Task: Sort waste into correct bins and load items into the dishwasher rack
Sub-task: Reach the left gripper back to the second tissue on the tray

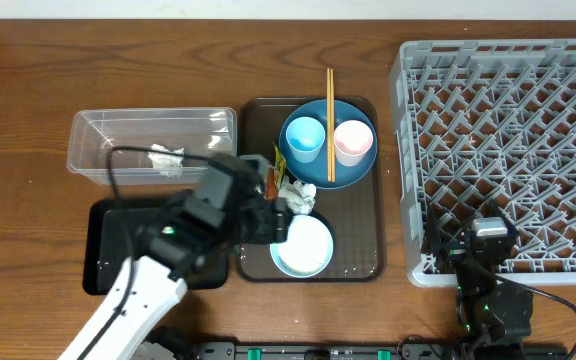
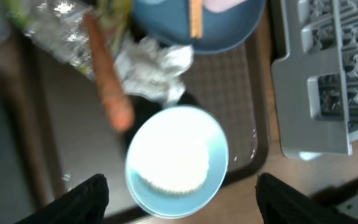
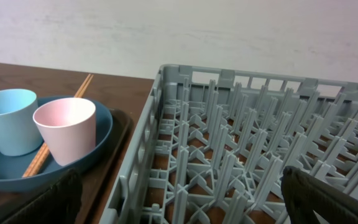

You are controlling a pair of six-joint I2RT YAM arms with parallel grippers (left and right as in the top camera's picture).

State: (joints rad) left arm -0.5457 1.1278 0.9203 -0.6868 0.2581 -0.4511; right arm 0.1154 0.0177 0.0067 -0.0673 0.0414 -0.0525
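My left gripper (image 1: 280, 218) (image 2: 182, 205) hangs open above the brown tray, its fingers (image 2: 82, 202) wide apart on either side of the white bowl (image 1: 301, 245) (image 2: 176, 162) below, not touching it. Just beyond the bowl lie an orange carrot piece (image 2: 107, 84), a crumpled napkin (image 1: 298, 195) (image 2: 154, 68) and the foil wrapper (image 2: 61, 31). The blue plate (image 1: 328, 165) (image 3: 98, 130) carries the light blue cup (image 1: 304, 138) (image 3: 8, 118), the pink cup (image 1: 353, 142) (image 3: 67, 127) and the chopsticks (image 1: 330, 125) (image 3: 42, 155). My right gripper (image 1: 480, 222) (image 3: 185, 205) stands open and empty over the front left corner of the grey rack (image 1: 508, 150) (image 3: 241, 143).
The clear tub (image 1: 153, 135) at the left holds a white napkin (image 1: 166, 158). The black tray (image 1: 108, 255) in front of it is partly hidden by my left arm. The brown serving tray (image 1: 358, 250) lies between the bins and the rack.
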